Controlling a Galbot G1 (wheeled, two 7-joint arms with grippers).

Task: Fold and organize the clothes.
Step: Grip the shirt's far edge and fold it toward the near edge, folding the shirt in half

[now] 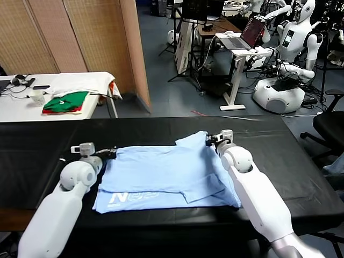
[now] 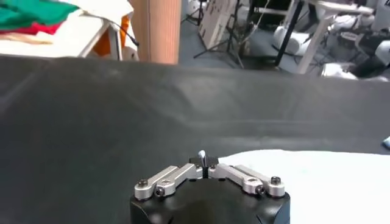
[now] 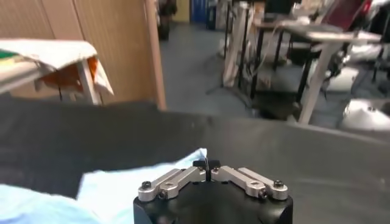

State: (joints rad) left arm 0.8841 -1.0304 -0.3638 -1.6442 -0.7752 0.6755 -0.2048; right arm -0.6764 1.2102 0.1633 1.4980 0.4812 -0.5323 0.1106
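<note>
The clothes, one pale light-blue T-shirt (image 1: 166,172), lie partly folded on the black table (image 1: 32,156), with the white letter mark (image 1: 129,197) at the near left edge. My left gripper (image 1: 110,152) sits at the shirt's far left corner. In the left wrist view it (image 2: 203,165) is shut with a pale sliver of cloth pinched between the pads, and the shirt (image 2: 317,176) spreads beside it. At the far right corner, where a sleeve sticks out, is my right gripper (image 1: 210,141). In the right wrist view it (image 3: 207,167) is shut on the tip of the shirt (image 3: 122,182).
A white side table (image 1: 16,107) at the back left carries folded green and red garments (image 1: 65,102). A wooden partition (image 1: 97,37) stands behind. Another robot (image 1: 290,48), a laptop stand (image 1: 244,37) and an office chair (image 1: 330,126) are at the right.
</note>
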